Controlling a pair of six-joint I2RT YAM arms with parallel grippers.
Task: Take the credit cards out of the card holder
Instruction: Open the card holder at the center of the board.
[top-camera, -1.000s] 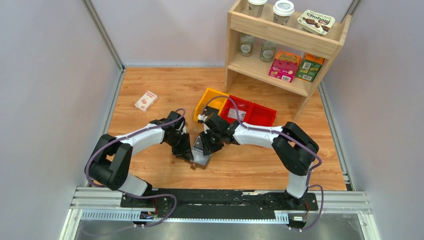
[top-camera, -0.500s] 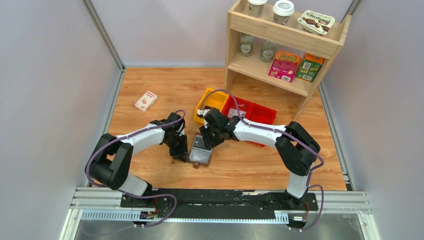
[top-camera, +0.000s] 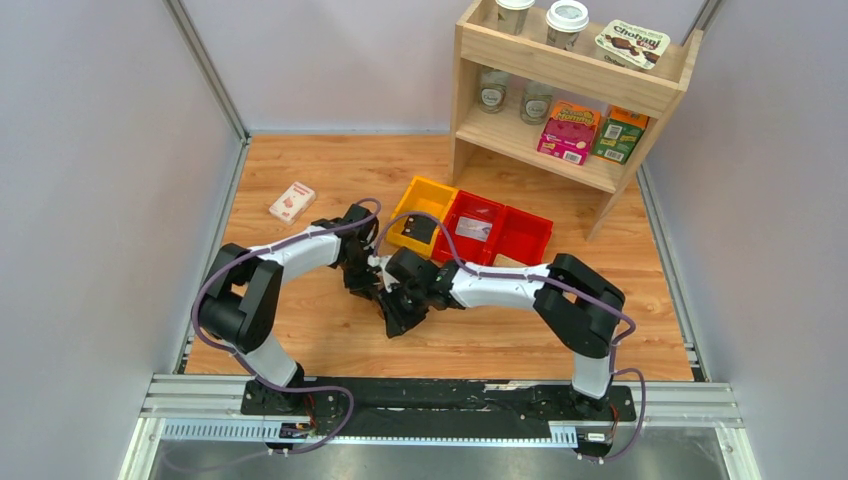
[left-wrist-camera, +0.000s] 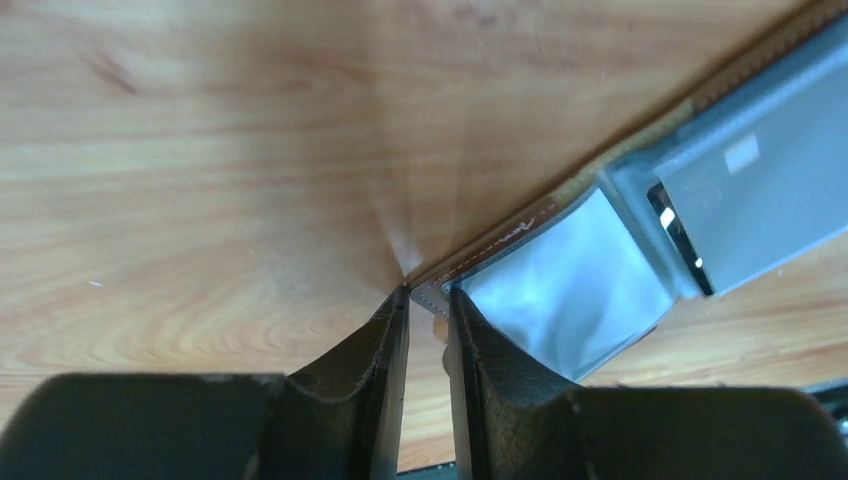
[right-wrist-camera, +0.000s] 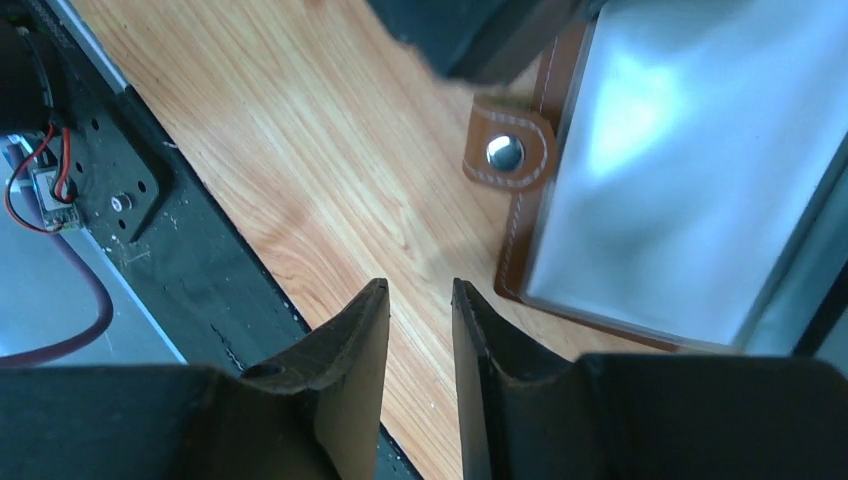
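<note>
The card holder (left-wrist-camera: 575, 290) lies open on the wooden table (right-wrist-camera: 300, 150), near the front and between my two arms, and my left gripper (left-wrist-camera: 428, 300) has its fingers slightly apart at the brown stitched corner of it. I think they are there to anchor the leather, so that the holder does not slide when something is pulled out of it. Just beside this corner is a glossy grey-blue panel, and further along I see a flat grey piece (left-wrist-camera: 760, 190) sitting in a pocket, which I take for a card. My right gripper (right-wrist-camera: 420, 285) hangs over bare wood just beside the edge with the snap tab (right-wrist-camera: 507, 152). Its fingers are drawn almost together and there is nothing between them, so it must first open and turn toward the pocket. Whether the far panel is flat or lifted, I cannot tell. Behind stands a row of coloured bins (top-camera: 520, 238), probably where the cards go.
</note>
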